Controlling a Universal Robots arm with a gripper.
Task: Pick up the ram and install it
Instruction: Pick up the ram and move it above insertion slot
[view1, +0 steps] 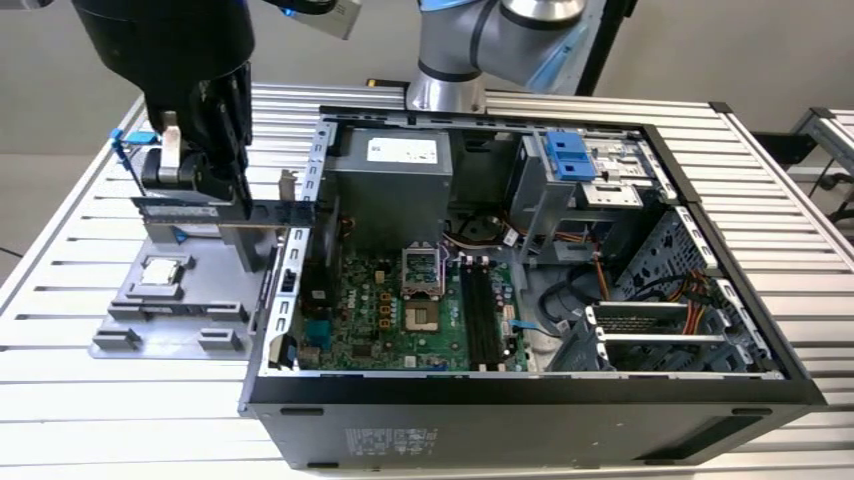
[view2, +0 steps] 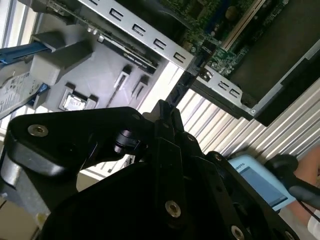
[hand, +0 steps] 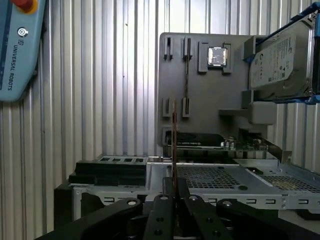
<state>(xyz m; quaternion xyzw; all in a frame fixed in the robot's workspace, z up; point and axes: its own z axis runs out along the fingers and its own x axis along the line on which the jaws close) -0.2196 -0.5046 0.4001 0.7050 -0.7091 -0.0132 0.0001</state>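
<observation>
– Has the gripper (hand: 174, 194) got the ram (hand: 174, 145)?
– Yes; first wrist view shows 2 fingers (hand: 162, 215) pinching its thin edge. Exterior view shows its flat side, well above the grey tray (view1: 174, 322) beneath the gripper.

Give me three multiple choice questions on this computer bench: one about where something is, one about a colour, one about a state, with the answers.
1. Where is the hand?
A) over the gray tray beside the case
B) deep inside the case
C) above the power supply

2. What colour is the frame around the hard drive?
A) red
B) blue
C) yellow

3. What state is the ram in?
A) seated in a motherboard slot
B) lying flat on the table
C) gripped on edge in the hand

Answers:
1 A, the exterior view shows it above the tray.
2 B, blue strips edge the drive in the first wrist view.
3 C, the stick stands clamped in the hand there.
</observation>
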